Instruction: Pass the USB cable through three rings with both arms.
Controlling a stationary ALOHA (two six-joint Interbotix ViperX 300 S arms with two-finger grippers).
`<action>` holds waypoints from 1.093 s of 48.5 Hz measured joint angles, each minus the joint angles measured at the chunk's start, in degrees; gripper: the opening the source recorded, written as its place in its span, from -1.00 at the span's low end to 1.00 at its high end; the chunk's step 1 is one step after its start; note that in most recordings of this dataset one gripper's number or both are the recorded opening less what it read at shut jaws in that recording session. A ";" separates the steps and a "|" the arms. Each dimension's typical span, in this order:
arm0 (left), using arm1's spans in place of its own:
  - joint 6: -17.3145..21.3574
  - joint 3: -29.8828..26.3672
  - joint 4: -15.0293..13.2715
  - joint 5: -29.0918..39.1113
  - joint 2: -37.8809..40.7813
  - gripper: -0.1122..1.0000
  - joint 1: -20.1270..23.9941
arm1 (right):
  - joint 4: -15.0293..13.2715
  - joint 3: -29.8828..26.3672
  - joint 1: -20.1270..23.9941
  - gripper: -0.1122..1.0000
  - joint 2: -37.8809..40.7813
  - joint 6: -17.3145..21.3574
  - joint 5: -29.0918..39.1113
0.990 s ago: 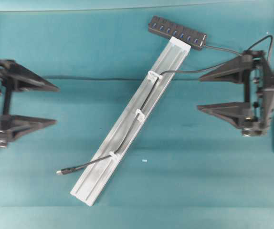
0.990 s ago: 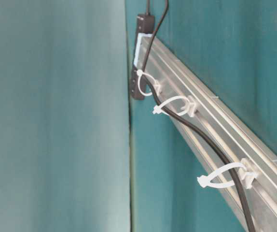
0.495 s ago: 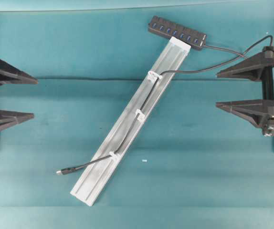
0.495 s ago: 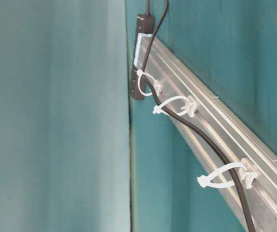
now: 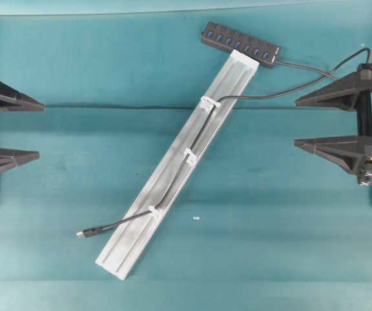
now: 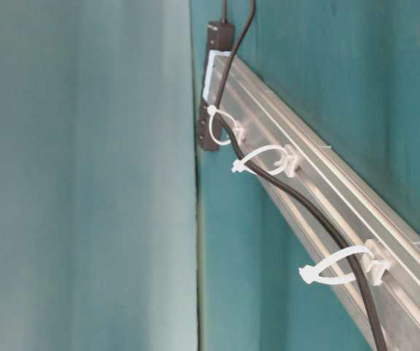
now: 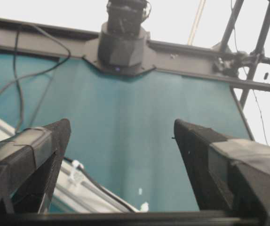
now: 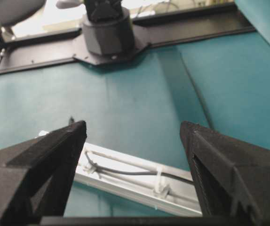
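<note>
Both end effectors [image 5: 40, 129] [image 5: 296, 123] farther back, wide open, empty.

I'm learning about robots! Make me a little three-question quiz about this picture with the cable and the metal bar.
1. True or false: the USB cable runs through all three rings on the rail.
2. Where does the cable's plug lie? A) inside the left tool B) on the mat beside the rail's lower end C) plugged into the hub
3. Fill in: the left tool and the right tool both stand ____ and hold nothing.

Key: 1 true: top ring, middle ring, bottom ring. 2 B. 3 open.
</note>
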 measured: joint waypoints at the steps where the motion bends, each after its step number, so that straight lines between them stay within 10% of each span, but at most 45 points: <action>1: 0.00 0.09 0.00 0.00 0.00 0.95 0.00 | 0.00 0.00 -0.09 0.75 0.00 0.00 0.00; 53: 0.09 0.00 0.00 0.00 0.00 0.94 0.00 | 0.00 0.35 -0.09 0.75 0.00 0.00 1.76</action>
